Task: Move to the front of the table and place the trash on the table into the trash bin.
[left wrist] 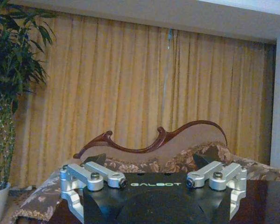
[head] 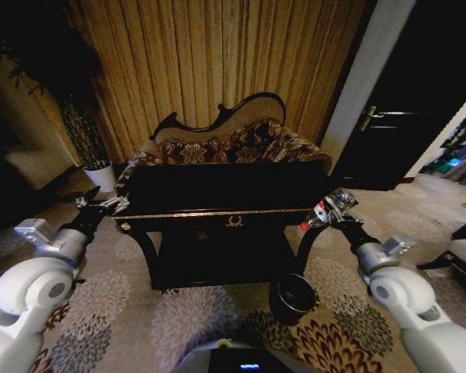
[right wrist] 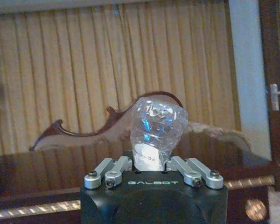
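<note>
Gripping the bottle (right wrist: 155, 128), seemingly base-forward, the right gripper (head: 332, 208) hovers beside the table (head: 217, 190).

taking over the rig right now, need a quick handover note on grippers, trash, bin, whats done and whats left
Right gripper: shut on the clear plastic bottle, held off the table's right front corner, above and behind the trash bin.
Left gripper: open, holding nothing, beside the table's left front corner.
Table: directly ahead, in front of the sofa; no trash can be made out on its dark top.
Done: robot at the table, bottle lifted.
Left: drop the bottle into the bin on the carpet; check the tabletop for leftover scraps.
</note>
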